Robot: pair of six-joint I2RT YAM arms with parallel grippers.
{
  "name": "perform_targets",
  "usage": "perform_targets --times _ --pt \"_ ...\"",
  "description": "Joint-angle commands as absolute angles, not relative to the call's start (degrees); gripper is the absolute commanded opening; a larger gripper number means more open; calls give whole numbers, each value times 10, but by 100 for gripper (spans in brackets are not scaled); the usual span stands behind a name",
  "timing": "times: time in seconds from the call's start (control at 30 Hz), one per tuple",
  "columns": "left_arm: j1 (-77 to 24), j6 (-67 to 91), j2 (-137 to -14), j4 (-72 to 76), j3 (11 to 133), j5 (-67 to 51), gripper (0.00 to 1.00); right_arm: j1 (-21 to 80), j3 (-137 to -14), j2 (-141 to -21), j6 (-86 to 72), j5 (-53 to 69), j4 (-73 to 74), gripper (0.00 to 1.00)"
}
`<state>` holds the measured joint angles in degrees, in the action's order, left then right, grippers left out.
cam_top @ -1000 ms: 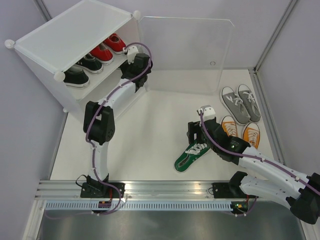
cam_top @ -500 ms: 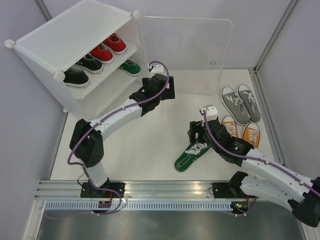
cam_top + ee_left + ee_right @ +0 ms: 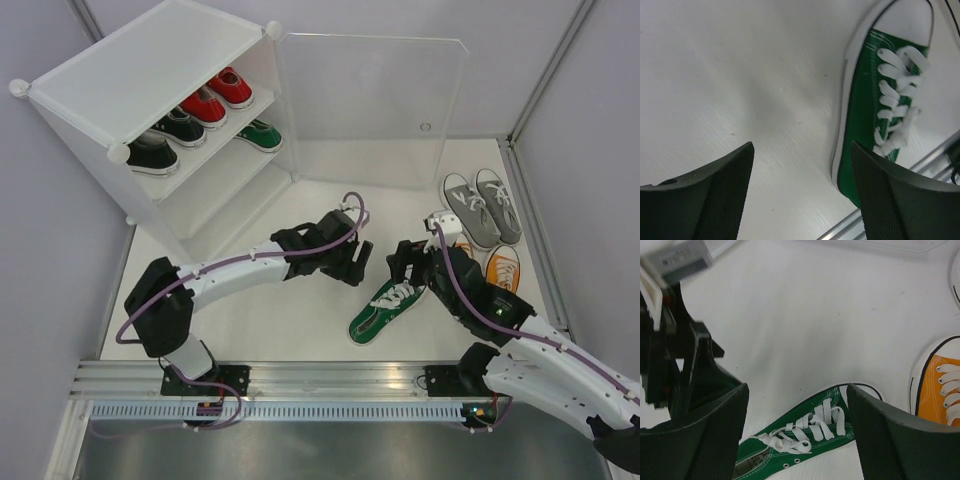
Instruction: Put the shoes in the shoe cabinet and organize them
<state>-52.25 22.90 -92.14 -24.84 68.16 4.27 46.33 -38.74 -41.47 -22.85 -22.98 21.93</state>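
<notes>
One green shoe [image 3: 385, 308] lies on the white floor, toe toward the right arm. My left gripper [image 3: 356, 264] hangs open just left of it, with bare floor between its fingers. In the left wrist view the green shoe [image 3: 875, 115] sits beside the right finger of my left gripper [image 3: 800, 190]. My right gripper [image 3: 405, 262] is open above the green shoe's [image 3: 805, 440] laces, with nothing held in my right gripper [image 3: 796, 410]. The shoe cabinet [image 3: 150, 70] holds red shoes [image 3: 215, 97], black shoes [image 3: 165, 135] and a second green shoe [image 3: 260, 135].
The clear door panel [image 3: 370, 110] stands open behind the arms. A grey pair [image 3: 480, 205] and an orange pair [image 3: 500, 265] lie at the right, the orange pair partly behind my right arm. An orange shoe [image 3: 940, 390] lies close to my right finger.
My left arm has pulled out of the cabinet, leaving a green shoe on the middle shelf, and swung down to the floor shoe. My right gripper has shifted slightly right.
</notes>
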Motion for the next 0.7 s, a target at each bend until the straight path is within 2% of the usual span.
perform_targets --times 0.0,0.2,0.67 --pt "-567 188 -927 -251 683 -20 80 462 -403 -395 -238 -259 229 83" --pt "-605 182 -975 -253 695 -37 73 461 -391 -381 -247 -277 242 83" --pt "-642 180 -988 -265 682 -62 71 461 -382 -395 -249 -272 236 83"
